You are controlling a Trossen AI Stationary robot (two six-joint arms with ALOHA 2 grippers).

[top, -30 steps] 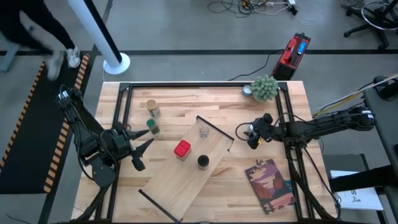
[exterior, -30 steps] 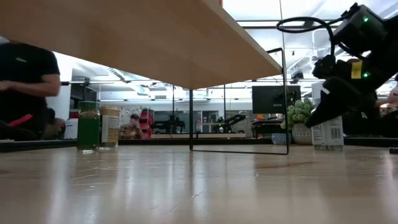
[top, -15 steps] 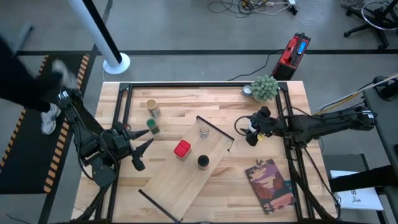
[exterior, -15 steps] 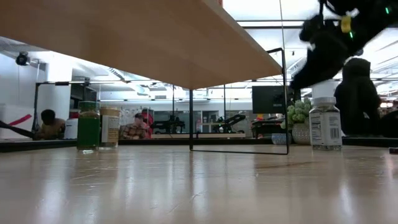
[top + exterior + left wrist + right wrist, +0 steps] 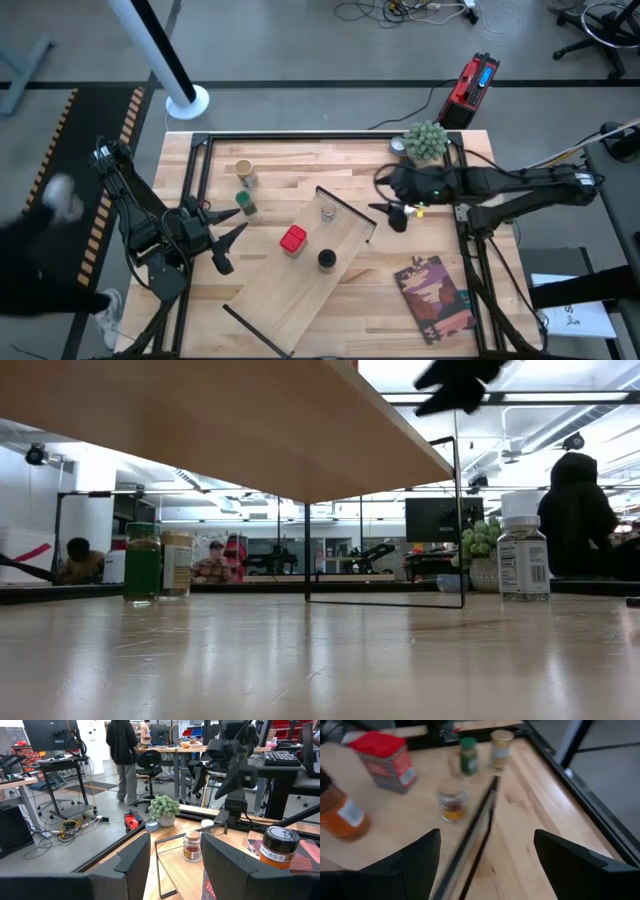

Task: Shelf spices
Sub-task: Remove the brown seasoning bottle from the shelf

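Observation:
The shelf (image 5: 300,275) lies slantwise across the table's middle on its black rails. On it stand a red jar (image 5: 292,239), a black-topped jar (image 5: 326,259) and a clear glass jar (image 5: 326,211). The tan-topped jar (image 5: 243,172) and the green-topped jar (image 5: 246,205) stand on the table left of the shelf. A white-topped jar (image 5: 523,555) stands on the table to the shelf's right. High above that jar my right gripper (image 5: 487,870) hangs open, touching nothing. My left gripper (image 5: 175,870) waits at the table's left, level, fingers a little apart with nothing between them.
A fuzzy green potted plant (image 5: 425,140) stands at the far right corner. A reddish-brown book (image 5: 435,298) lies near the right front. A black frame (image 5: 200,160) edges the table. A person (image 5: 122,750) stands in the room beyond.
My right gripper has risen from around the white-topped jar to well above it, drawing a little toward the far edge and tipping less steeply downward. The jar stays upright on the table where it was.

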